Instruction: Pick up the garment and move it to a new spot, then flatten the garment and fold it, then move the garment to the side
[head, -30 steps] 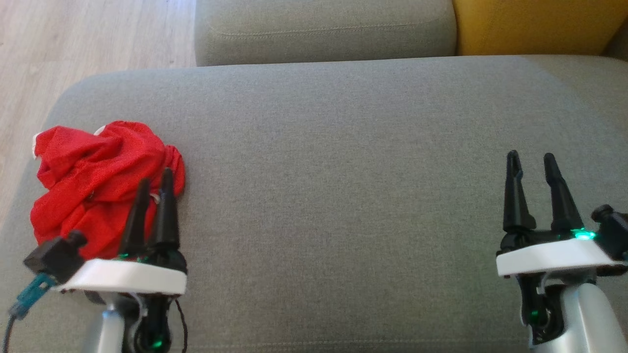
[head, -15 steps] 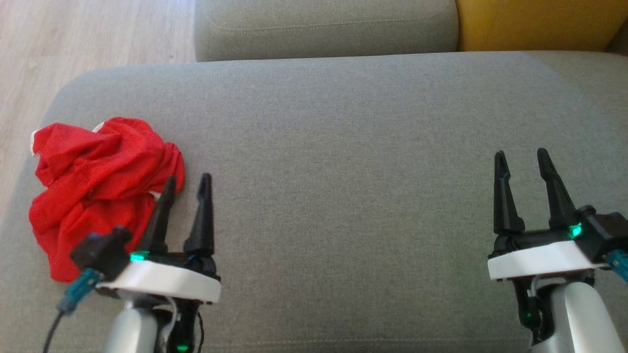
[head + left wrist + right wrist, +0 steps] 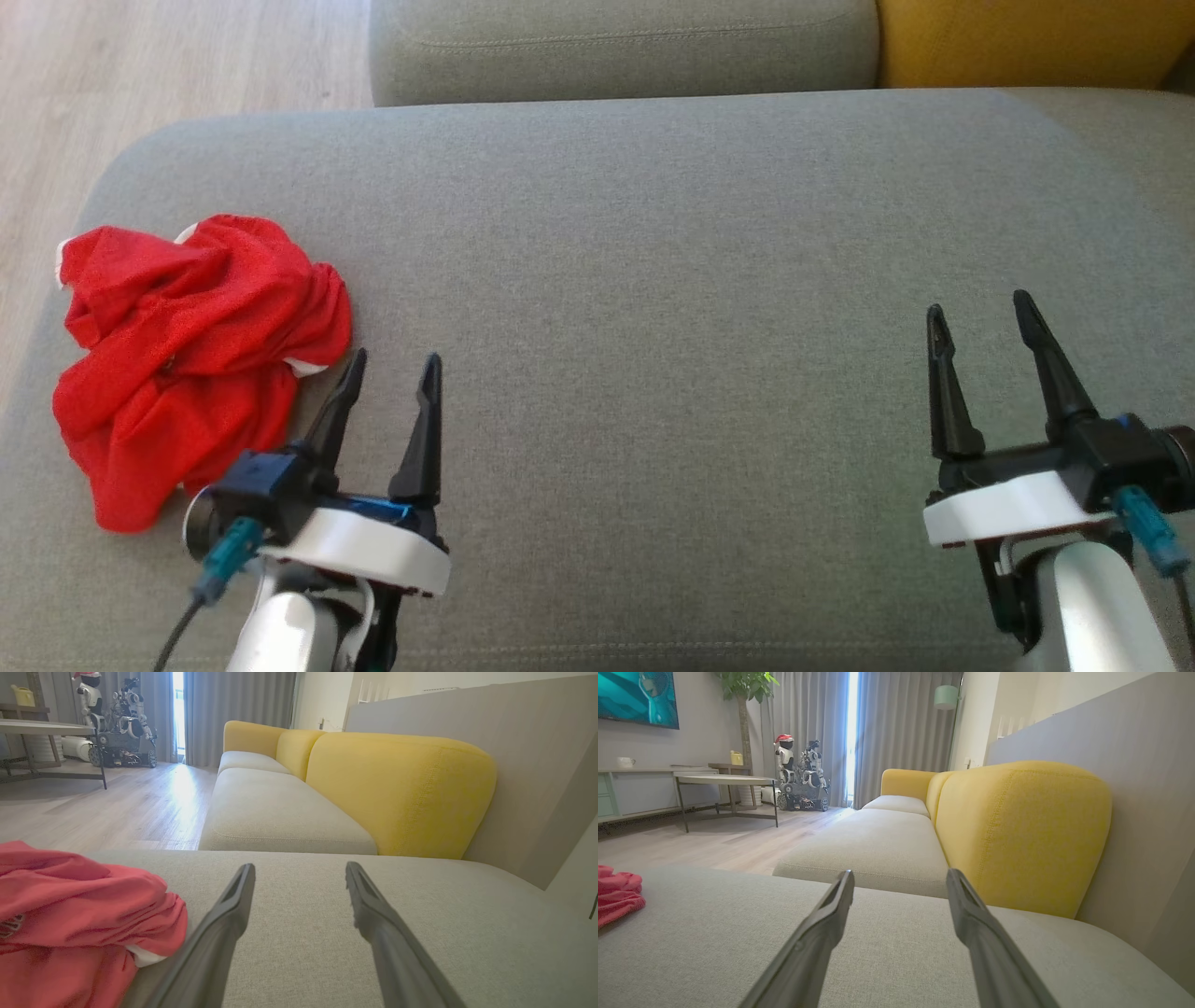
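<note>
Head view is showing the crumpled red garment point(image 3: 191, 359), seemingly mesh, lying bunched at the left end of the grey fabric sofa cushion point(image 3: 653, 280). My left gripper point(image 3: 392, 359) is hovering just beside it, my right gripper point(image 3: 976, 303) well apart, both standing wide and empty. I am judging that lifting, flattening and folding are all remaining.

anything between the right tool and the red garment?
Head view: the open left tool sits close beside the red garment; the rest of the stretch to the right tool is bare grey seat cushion.
</note>
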You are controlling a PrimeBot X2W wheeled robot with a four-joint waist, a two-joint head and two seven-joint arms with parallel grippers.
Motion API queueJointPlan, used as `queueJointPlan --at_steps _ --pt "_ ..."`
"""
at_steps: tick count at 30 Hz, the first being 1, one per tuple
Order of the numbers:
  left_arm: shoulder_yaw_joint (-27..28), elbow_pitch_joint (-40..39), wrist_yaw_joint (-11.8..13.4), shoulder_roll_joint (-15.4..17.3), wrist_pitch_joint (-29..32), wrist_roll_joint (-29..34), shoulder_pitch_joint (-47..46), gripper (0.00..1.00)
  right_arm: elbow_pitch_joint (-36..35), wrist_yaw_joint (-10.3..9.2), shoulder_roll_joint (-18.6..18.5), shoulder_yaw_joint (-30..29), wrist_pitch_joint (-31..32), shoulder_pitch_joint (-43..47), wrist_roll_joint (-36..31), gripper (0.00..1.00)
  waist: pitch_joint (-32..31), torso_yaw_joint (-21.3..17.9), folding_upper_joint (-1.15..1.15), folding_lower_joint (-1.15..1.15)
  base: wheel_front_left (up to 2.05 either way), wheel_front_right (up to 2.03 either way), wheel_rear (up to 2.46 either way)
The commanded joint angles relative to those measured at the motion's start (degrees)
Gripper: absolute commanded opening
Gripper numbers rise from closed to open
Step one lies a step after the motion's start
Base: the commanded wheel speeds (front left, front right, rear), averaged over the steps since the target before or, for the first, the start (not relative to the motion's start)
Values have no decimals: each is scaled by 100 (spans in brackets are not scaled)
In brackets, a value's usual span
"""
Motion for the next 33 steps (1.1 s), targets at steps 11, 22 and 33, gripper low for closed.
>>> queueJointPlan --at_steps 11,22,33 --pt "200 115 -7 32 -254 93 -336 100 0 -4 -47 291 -267 -146 62 100 -28 84 0 0 0 0 0" --pt "144 480 -65 30 -322 -617 -338 100 446 -4 -48 389 -335 -144 1014 100 -80 93 0 0 0 0 0" --pt "90 555 -44 30 -322 -504 -341 100 491 -4 -48 391 -335 -164 1054 100 -140 56 0 0 0 0 0"
